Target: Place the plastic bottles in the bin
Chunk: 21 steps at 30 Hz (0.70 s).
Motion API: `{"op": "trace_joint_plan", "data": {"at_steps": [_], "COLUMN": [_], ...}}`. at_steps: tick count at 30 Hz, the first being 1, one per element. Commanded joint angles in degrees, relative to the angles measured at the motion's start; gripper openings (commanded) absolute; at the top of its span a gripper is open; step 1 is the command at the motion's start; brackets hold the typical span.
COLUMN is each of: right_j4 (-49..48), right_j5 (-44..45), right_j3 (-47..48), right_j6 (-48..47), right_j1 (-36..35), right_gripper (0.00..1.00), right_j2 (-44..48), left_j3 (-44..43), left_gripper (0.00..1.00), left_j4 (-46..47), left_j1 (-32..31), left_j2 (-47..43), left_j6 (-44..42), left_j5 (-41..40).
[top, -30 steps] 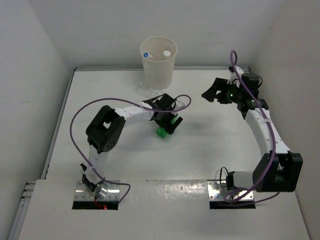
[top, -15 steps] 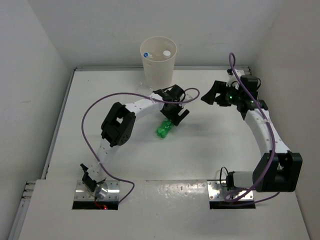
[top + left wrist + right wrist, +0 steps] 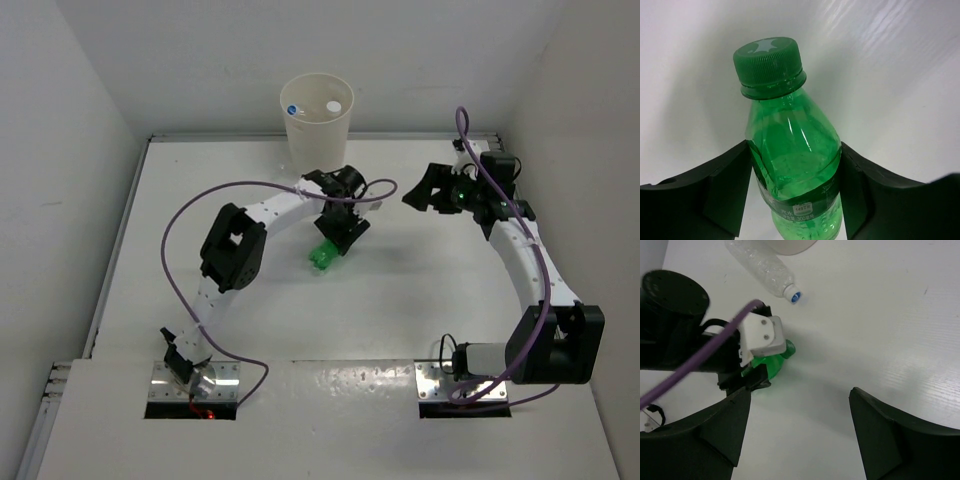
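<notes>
From where I stand, the left arm (image 3: pixel 275 210) and the right arm (image 3: pixel 527 265) are white tubes joined by chunky black housings. A loose purple cable (image 3: pixel 168 240) loops along each. Each base sits on a shiny metal plate (image 3: pixel 225 385) (something small and red shows at the left one). The left hand (image 3: pixel 795 192) and right hand (image 3: pixel 799 432) are matt black. A white bracket (image 3: pixel 762 336) with two screws sits behind the left one.

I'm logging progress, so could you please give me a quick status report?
Left gripper shut on green bottle, short of bin. Right gripper open, empty. Clear bottle lying beside bin, not blocking its rim.
</notes>
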<state>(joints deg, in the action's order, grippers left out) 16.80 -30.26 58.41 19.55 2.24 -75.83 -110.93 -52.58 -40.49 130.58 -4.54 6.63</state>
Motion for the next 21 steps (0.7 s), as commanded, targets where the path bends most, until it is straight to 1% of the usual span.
{"op": "trace_joint_plan", "data": {"at_steps": [1, 2, 3, 4, 5, 6, 7, 8, 9, 10, 11, 12, 13, 14, 16, 18, 19, 20, 21], "right_j4": [-0.8, -0.8, -0.5, -0.5, -0.6, -0.5, -0.5, -0.7, -0.8, -0.9, -1.1, -1.2, -1.8, -1.9, -1.8, -1.6, -1.2, -1.2, -1.0], "right_j5": [-0.8, -0.7, -0.7, -0.9, -0.8, -0.6, -0.6, -0.3, -0.3, -0.2, 0.0, 0.1, 0.1, 0.1, 0.4, 0.4, 0.4, 0.6, 0.7], "right_j3": [-0.5, -0.7, -0.9, -1.2, -1.4, -1.5, -1.7, -1.6, -1.7, -1.7, -1.6, -1.7, -1.6, -1.6, -1.7, -2.2, -2.5, -2.8, -3.0], "right_j6": [-1.5, -1.9, -2.1, -2.1, -2.4, -2.5, -2.6, -2.7, -2.8, -2.9, -2.7, -2.7, -2.5, -2.2, -2.4, -3.0, -3.2, -3.4, -3.6], "right_j1": [0.2, 0.1, 0.1, 0.1, 0.1, 0.1, 0.1, 0.2, 0.1, 0.3, 0.3, 0.4, 0.3, 0.3, 0.5, 0.5, 0.5, 0.7, 0.7], "right_gripper": [0.78, 0.78, 0.78, 0.78, 0.78, 0.78, 0.78, 0.78, 0.78, 0.78, 0.78, 0.78, 0.78, 0.78, 0.78, 0.78, 0.78, 0.78, 0.78], "right_j2": [0.6, 0.9, 1.0, 0.9, 1.0, 1.0, 1.0, 0.8, 0.8, 0.6, 0.3, 0.2, 0.2, -0.2, -0.3, 0.1, 0.2, 0.3, 0.5], "left_j3": [-3.5, -3.0, -3.0, -1.2, -0.3, 0.3, 0.3, -1.0, -2.4, -6.4, -8.6, -10.5, -13.4, -14.6, -17.2, -17.2, -17.2, -17.9, -18.6], "left_gripper": [0.31, 0.29, 0.26, 0.23, 0.18, 0.18, 0.18, 0.18, 0.18, 0.18, 0.14, 0.13, 0.13, 0.1, 0.08, 0.08, 0.08, 0.1, 0.15], "left_j4": [5.1, 10.7, 14.2, 18.1, 26.8, 31.3, 35.5, 42.6, 45.7, 48.2, 50.5, 55.1, 57.4, 61.2, 65.2, 70.0, 74.2, 76.0, 78.7], "left_j1": [2.5, 3.0, 3.6, 4.6, 5.2, 5.9, 7.0, 7.6, 8.3, 9.2, 10.9, 11.6, 12.2, 12.7, 13.4, 15.0, 15.0, 15.9, 16.5], "left_j2": [-10.2, -12.5, -17.5, -20.2, -22.6, -24.8, -27.5, -28.0, -28.0, -27.2, -25.0, -23.5, -22.2, -19.3, -16.7, -14.5, -12.4, -11.2, -9.9], "left_j6": [-0.1, 0.5, 1.1, 2.4, 2.4, 2.9, 3.5, 4.0, 4.0, 4.6, 4.6, 4.6, 4.6, 3.4, 2.9, 1.9, 1.9, 1.3, 0.0], "left_j5": [7.4, 9.6, 10.7, 11.2, 11.2, 11.2, 9.6, 5.4, 3.8, 3.1, 2.6, 1.6, 1.1, -0.3, -1.9, -2.4, -2.9, -2.9, -3.9]}}
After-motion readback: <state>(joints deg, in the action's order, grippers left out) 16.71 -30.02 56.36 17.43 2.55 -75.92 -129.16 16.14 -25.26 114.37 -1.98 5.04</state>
